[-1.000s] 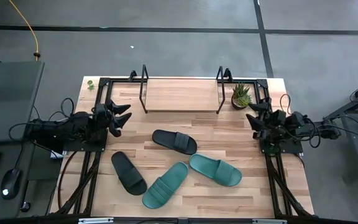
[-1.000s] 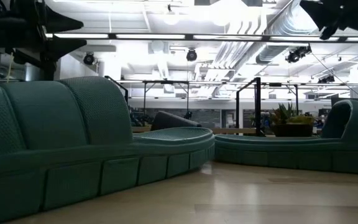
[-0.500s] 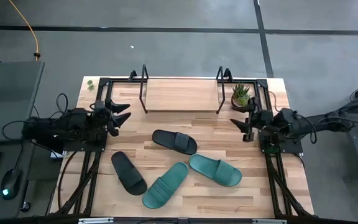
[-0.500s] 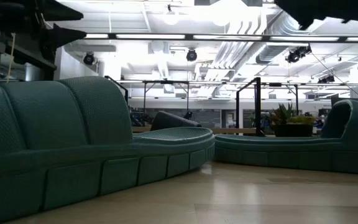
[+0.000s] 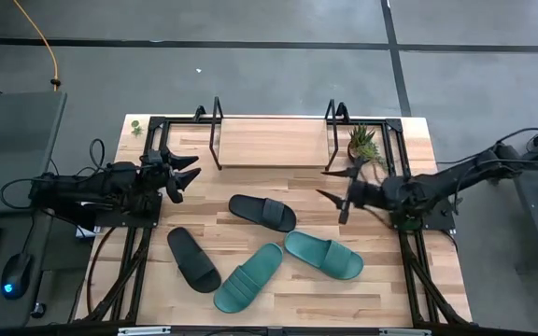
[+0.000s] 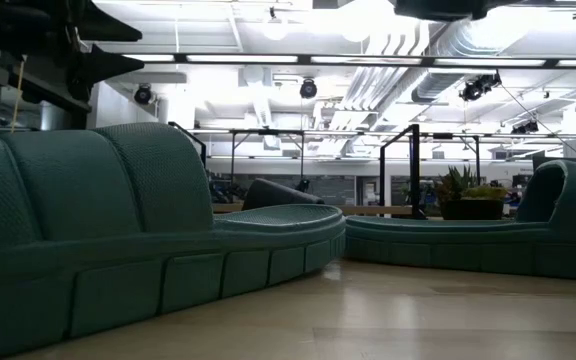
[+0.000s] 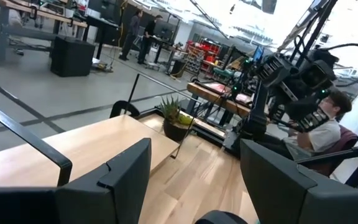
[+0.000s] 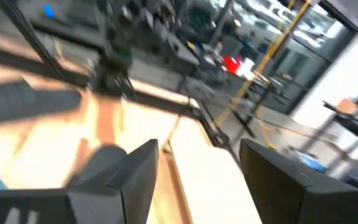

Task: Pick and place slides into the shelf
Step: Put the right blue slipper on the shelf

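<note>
Both arms are dark and bumpy with thin black cables looping off them, and each gripper has two pointy black fingers (image 5: 184, 161).

Light wooden tabletop (image 5: 381, 289) with visible plank grain, matt. Low rack (image 5: 274, 142) of pale smooth wood and thin black metal tubes. Two matt black slide sandals (image 5: 262, 212) and two teal ones (image 5: 323, 254) with finely textured, ribbed rubbery surfaces.

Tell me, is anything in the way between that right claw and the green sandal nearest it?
Nothing visible blocks it. The right gripper, fingers open, hangs over bare table just beyond the teal slide. The potted plant sits behind it by the shelf, off that path. The left gripper waits at the far side.
</note>
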Tool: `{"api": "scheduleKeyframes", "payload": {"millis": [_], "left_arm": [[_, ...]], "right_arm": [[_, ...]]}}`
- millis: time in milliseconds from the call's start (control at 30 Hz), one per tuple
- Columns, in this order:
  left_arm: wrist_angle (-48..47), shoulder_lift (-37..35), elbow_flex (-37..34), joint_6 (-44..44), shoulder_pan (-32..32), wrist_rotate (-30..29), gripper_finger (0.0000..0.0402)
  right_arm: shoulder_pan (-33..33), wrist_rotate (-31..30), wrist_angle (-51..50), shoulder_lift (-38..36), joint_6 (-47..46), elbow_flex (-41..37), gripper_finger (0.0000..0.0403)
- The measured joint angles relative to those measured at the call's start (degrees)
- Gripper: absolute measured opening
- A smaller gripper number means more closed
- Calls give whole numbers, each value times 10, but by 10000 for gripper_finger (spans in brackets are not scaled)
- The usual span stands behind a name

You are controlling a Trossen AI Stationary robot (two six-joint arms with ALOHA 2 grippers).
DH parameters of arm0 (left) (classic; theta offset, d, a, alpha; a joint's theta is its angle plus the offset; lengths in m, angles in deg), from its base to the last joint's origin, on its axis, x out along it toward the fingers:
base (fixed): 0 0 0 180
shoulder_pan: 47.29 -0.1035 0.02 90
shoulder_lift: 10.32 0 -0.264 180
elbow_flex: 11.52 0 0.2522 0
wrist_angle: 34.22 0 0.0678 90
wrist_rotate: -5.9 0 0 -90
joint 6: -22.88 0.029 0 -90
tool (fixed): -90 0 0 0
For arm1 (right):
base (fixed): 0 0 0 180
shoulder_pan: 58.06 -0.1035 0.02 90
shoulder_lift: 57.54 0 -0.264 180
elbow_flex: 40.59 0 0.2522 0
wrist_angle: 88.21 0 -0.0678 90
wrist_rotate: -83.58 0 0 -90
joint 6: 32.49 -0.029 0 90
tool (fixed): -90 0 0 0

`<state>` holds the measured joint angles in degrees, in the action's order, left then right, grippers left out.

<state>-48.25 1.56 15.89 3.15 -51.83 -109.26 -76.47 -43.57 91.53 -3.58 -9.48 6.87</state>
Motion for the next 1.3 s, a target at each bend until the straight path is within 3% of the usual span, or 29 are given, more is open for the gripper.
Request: {"api": "scheduleKeyframes", "payload": {"millis": [300,667,1000,1133,1300], "left_arm": [[0,0,0,0,0,0,227],[1,0,0,8,0,0,227],[3,0,0,13,0,0,227],[3,0,0,13,0,0,227],[2,0,0,13,0,0,227]], "right_arm": [[-24,-102,14,124,55,8,216],[-15,-107,53,224,66,8,216],[-18,-70,80,244,35,8,216],[-19,-66,0,244,-23,47,216],[-10,2,-220,244,-149,156,216]]}}
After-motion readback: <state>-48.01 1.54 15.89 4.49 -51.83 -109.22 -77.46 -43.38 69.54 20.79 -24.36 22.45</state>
